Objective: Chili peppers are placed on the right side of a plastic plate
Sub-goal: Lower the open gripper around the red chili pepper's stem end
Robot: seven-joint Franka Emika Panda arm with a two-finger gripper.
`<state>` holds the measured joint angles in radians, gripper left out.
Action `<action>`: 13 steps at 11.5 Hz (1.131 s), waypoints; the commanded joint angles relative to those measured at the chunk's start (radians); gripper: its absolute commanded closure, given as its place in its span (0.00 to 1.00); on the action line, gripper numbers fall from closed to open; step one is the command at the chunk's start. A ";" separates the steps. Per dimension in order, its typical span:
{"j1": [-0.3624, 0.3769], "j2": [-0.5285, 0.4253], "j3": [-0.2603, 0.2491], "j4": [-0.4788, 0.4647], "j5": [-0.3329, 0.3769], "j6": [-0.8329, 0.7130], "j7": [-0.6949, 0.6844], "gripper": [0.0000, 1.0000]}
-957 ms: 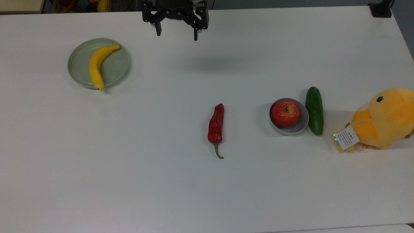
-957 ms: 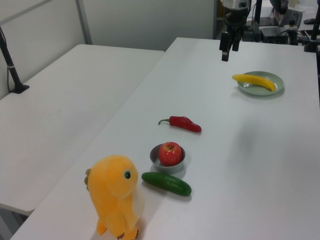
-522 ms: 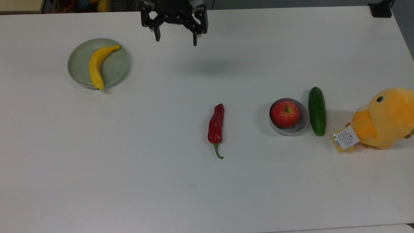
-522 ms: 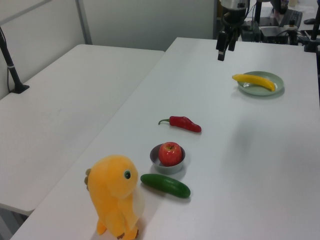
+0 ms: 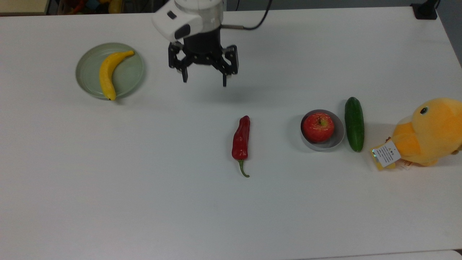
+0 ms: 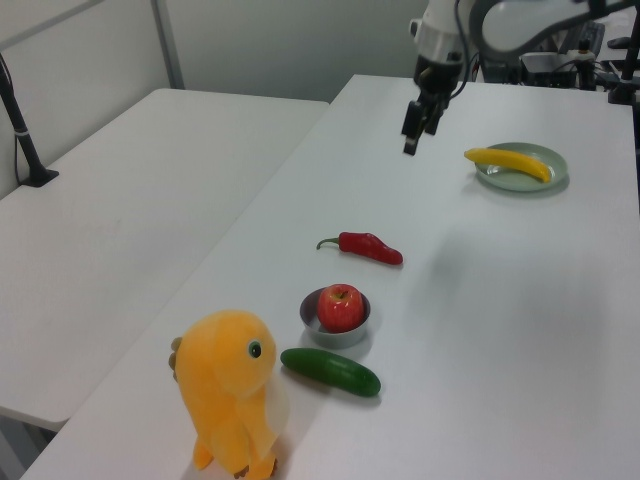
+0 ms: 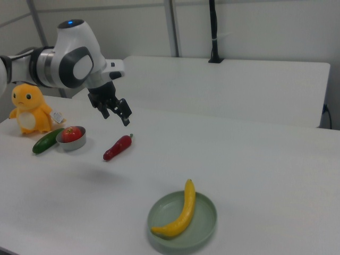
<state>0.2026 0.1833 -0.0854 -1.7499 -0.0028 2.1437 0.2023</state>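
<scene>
A long dark-red chili pepper (image 5: 241,137) (image 6: 371,246) (image 7: 117,147) with a curved green stem lies near the table's middle. The pale grey-green plastic plate (image 5: 86,68) (image 6: 552,165) (image 7: 207,222) sits at the top view's upper left and carries a yellow banana (image 5: 108,73). My gripper (image 5: 204,81) (image 6: 409,142) (image 7: 117,115) hangs open and empty above the table, between the plate and the pepper, up and to the left of the pepper in the top view.
A grey metal bowl (image 5: 335,142) holding a red apple (image 5: 318,127) stands at the top view's right of the pepper. Beside it lie a dark green cucumber (image 5: 354,123) and a yellow plush dinosaur (image 5: 429,131). Bare white table spreads along the top view's lower half.
My arm has come down from the top view's upper edge toward the pepper, its white wrist now in sight. The cucumber has shifted slightly to the top view's right.
</scene>
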 commanded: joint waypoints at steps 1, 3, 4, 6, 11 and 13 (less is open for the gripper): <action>0.009 0.088 0.027 -0.005 -0.003 0.129 0.091 0.00; 0.008 0.140 0.053 -0.003 -0.002 0.214 0.167 0.00; 0.008 0.165 0.058 -0.003 -0.006 0.264 0.231 0.00; 0.008 0.224 0.081 -0.002 -0.012 0.333 0.281 0.00; 0.008 0.320 0.134 0.055 -0.017 0.416 0.281 0.00; 0.014 0.341 0.134 0.055 -0.041 0.416 0.281 0.00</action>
<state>0.2122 0.4986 0.0468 -1.7104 -0.0056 2.5509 0.4587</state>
